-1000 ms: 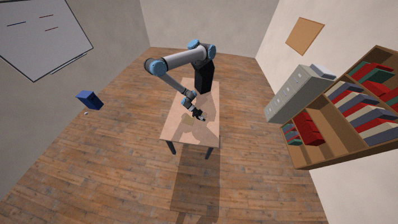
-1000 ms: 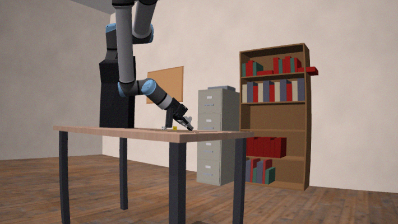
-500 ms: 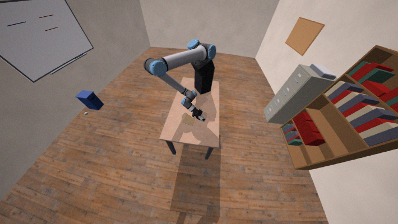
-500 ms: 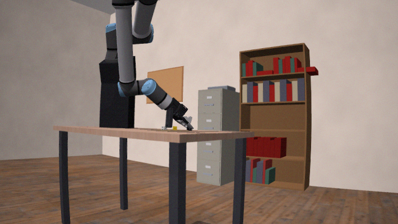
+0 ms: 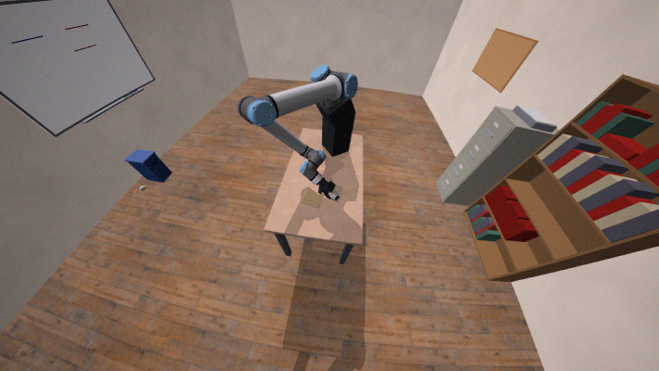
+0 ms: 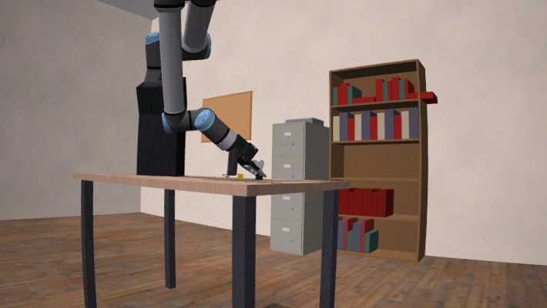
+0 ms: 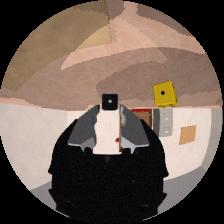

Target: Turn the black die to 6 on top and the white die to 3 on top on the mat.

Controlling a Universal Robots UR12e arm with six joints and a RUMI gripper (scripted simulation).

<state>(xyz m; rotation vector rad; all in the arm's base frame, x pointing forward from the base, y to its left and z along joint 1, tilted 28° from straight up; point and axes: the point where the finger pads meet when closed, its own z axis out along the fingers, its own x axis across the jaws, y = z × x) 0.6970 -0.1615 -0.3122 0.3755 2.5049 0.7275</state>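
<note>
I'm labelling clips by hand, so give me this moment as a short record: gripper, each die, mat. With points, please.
gripper (image 5: pixel 335 197) (image 6: pixel 263 177) (image 7: pixel 109 105): tilted, low over the table, fingertips at the black die
black die (image 6: pixel 259 177) (image 7: pixel 110 101): off the mat, at the fingertips
yellow die (image 6: pixel 240 176) (image 7: pixel 164 93): on the table, off the mat
white die (image 6: pixel 225 176): on the table
mat (image 5: pixel 312 198) (image 7: pixel 45 45): flat on the table (image 5: pixel 288 218) (image 6: pixel 162 183) (image 7: pixel 135 65)
</note>
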